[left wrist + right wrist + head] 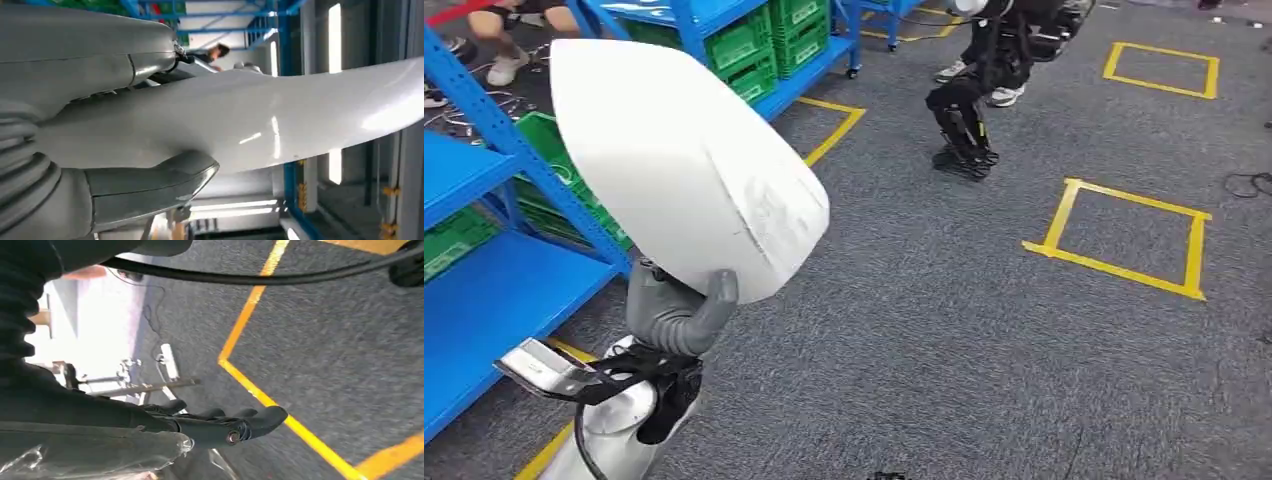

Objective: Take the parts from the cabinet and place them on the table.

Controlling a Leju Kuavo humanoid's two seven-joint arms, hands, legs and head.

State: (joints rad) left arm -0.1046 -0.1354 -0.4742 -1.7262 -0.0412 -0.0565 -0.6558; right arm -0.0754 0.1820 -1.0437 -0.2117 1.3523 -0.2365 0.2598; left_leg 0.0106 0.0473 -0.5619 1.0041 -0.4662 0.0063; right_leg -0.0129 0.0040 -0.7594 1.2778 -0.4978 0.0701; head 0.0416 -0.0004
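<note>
The white part (pixel 679 165), a large smooth curved shell, is raised in the air in front of us, tilted, held from below by our left hand (pixel 676 315); the grey thumb presses against its lower edge in the head view, and in the left wrist view the thumb (pixel 150 187) lies against the part's glossy underside (pixel 260 120) while the fingers sit on its other face. Faint embossed marks show on the part's narrow end; we cannot read them, and we see no label or brand on it. The part is beside the blue cabinet (pixel 494 270), off its shelves, above the grey carpet (pixel 944 330); green crates (pixel 769 40) stand on the cabinet's shelves, and more green crates (pixel 549 160) sit just behind the part. Our right hand (pixel 220 422) hangs above the carpet with its dark fingers stretched out nearly straight and close together, holding nothing; a yellow tape line (pixel 260 390) runs across the carpet beneath it. Yellow tape squares (pixel 1124 235) are marked on the floor, well apart from the cabinet; another dark robot (pixel 979 90) stands to the left of them, with a person's white shoes (pixel 1004 95) just beside it; a seated person's legs (pixel 504 40) show behind the cabinet.
</note>
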